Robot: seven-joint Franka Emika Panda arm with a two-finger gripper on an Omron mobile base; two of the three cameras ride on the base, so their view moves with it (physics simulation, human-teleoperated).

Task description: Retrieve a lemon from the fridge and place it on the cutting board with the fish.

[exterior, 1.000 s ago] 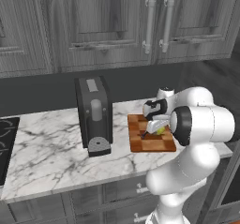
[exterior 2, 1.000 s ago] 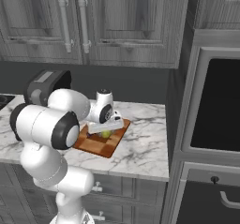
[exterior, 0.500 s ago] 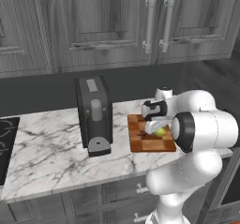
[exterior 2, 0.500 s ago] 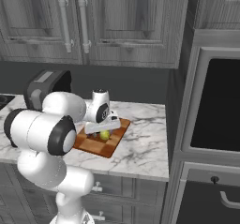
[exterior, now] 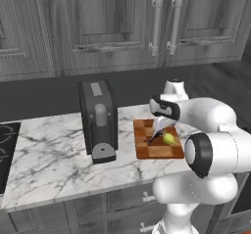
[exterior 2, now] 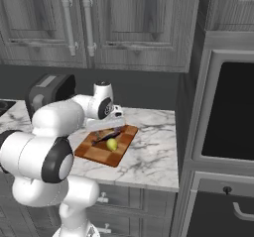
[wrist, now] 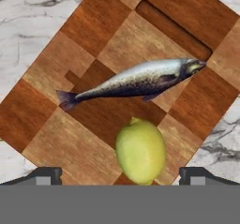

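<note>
While the white marble counter (exterior: pixel 54 152) carries a black coffee machine (exterior: pixel 98 121) to the left, the cutting board (exterior: pixel 147 150) lies flat on it just beside the machine. On the board rests a silvery fish (wrist: pixel 136 80), and the lemon (wrist: pixel 139 150) sits on the wood close beside it, free of any grip. The gripper (wrist: pixel 121 175) hangs right above the lemon, its fingers spread wide to either side.

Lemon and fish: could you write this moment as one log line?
lemon: on cutting board, beside fish | gripper: open, above lemon, holding nothing | step: placed
</note>
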